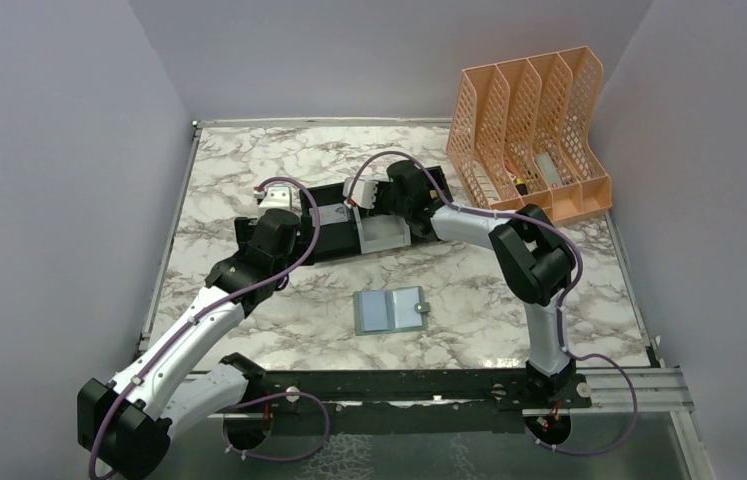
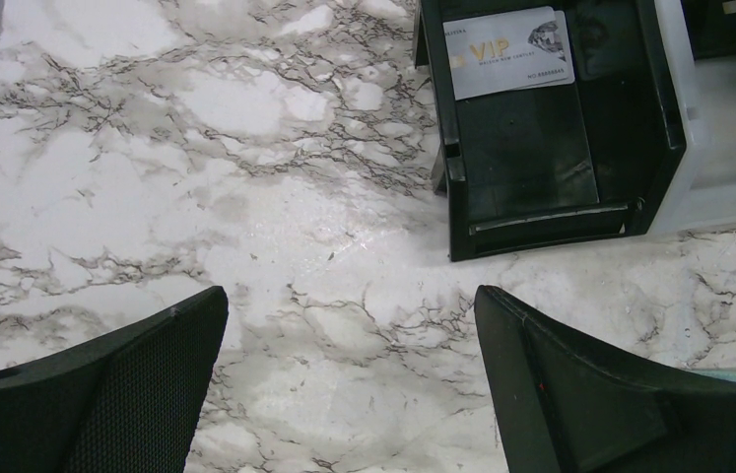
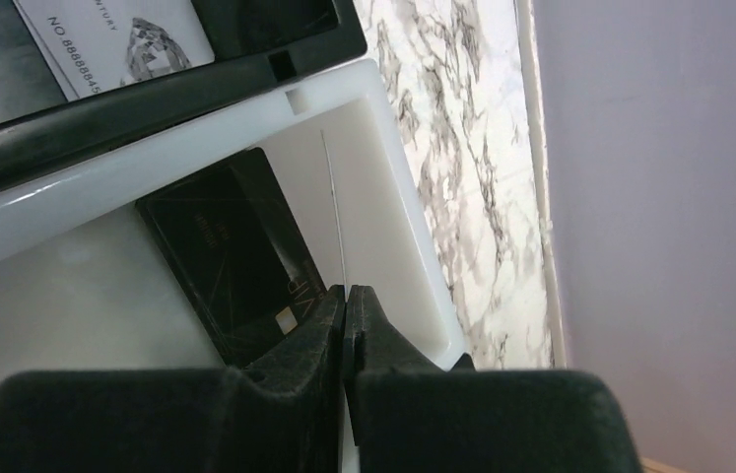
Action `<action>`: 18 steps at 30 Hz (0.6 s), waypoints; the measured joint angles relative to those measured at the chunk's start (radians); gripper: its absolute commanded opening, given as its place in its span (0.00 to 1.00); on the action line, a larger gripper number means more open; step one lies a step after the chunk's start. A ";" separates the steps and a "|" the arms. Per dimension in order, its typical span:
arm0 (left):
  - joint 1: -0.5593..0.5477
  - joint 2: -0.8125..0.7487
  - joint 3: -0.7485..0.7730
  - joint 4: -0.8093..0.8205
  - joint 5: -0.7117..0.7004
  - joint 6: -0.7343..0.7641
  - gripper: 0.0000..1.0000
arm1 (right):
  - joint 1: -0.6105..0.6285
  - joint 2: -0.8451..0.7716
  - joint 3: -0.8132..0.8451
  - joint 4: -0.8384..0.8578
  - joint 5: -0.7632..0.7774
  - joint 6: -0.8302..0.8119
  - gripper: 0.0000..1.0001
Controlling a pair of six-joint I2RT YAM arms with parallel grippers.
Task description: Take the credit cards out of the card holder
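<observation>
Bare marble table [image 1: 299, 312] lay open all round the card holder [image 1: 390, 310], while the left arm [image 1: 189, 330] and right arm [image 1: 469, 228] crowded over the tray [image 1: 339, 240] behind it and the orange file rack [image 1: 534, 130] filled the far right corner.

Top view: bright, even light from above, grey walls flat with no hot spots. Soft, short shadows lie under the arms over the tray [image 1: 334, 250]. The metal strip nearer the camera than the tray is darker.

Left wrist: marble table [image 2: 147, 148] is sharp. A pale sheen sits on it just left of the tray's near corner. The silver card [image 2: 506, 54] in the tray is legible (print crisp). The left gripper's fingers [image 2: 98, 394] are dark in the foreground.

Right wrist: the right gripper's fingers [image 3: 285, 394] are at the lens, soft-edged. The tray's white wall is nearly blown out, with a thin highlight along its black rim.
</observation>
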 measured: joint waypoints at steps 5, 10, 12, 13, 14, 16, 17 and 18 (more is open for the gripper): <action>0.000 0.000 -0.002 0.000 0.000 0.000 0.99 | 0.002 0.022 0.014 0.005 -0.010 -0.036 0.02; 0.001 0.000 -0.008 0.001 0.000 0.002 0.99 | 0.005 0.045 0.014 0.008 -0.011 -0.055 0.05; 0.001 0.000 -0.009 0.001 0.000 0.004 0.99 | 0.005 0.052 0.016 0.009 -0.010 -0.059 0.11; 0.001 0.000 -0.009 0.001 0.000 0.004 0.99 | 0.005 0.054 0.016 0.009 -0.011 -0.061 0.13; 0.001 0.000 -0.009 0.001 0.000 0.005 0.99 | 0.005 0.055 0.016 0.008 -0.011 -0.063 0.13; 0.001 0.000 -0.009 0.001 0.000 0.007 0.99 | 0.006 0.055 0.017 0.004 -0.011 -0.064 0.17; 0.001 0.000 -0.009 0.001 0.000 0.008 0.99 | 0.006 0.055 0.018 0.002 -0.011 -0.064 0.20; 0.002 0.000 -0.009 0.001 0.000 0.008 0.99 | 0.006 0.055 0.018 0.000 -0.011 -0.064 0.22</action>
